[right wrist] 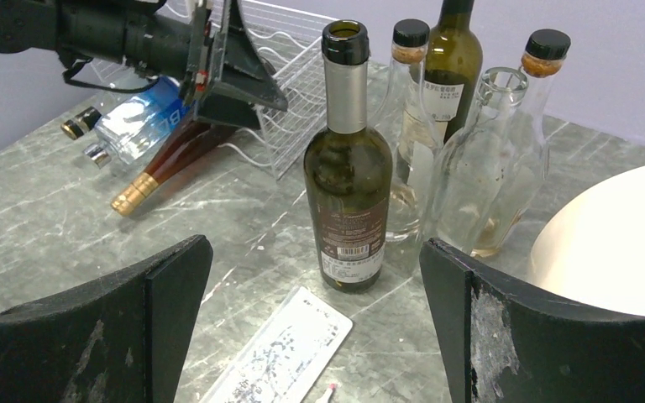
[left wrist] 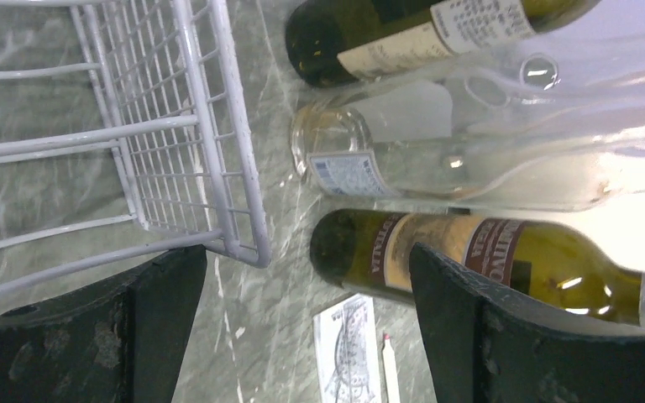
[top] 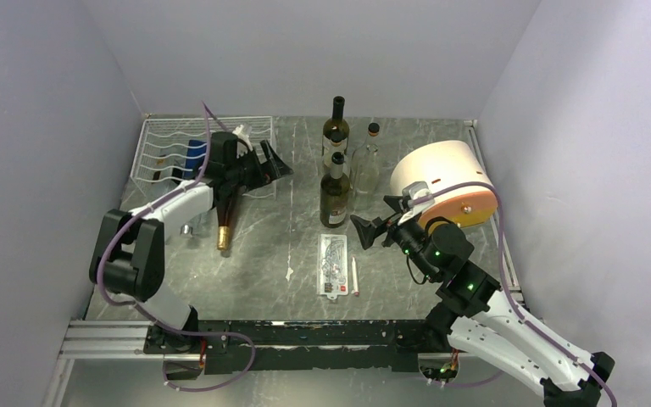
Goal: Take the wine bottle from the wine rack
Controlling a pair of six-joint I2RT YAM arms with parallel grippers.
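1. Left claw, spread and empty, hovers just right of the wine bottle.
2. That bottle lies on the wine rack, far left, long axis far-to-near, gold neck poking out nearward.
3. Right claw, also released, is well apart.

The wine rack is thin wire with a smooth, glossy white coating. Under it the table looks like polished grey marbled stone. At the rack's front edge the wine bottle is glossy brown glass with a gold foil neck. Right of the rack are a green bottle of shiny dark glass, with a matt paper label and silvery foil, and clear bottles of transparent glass.
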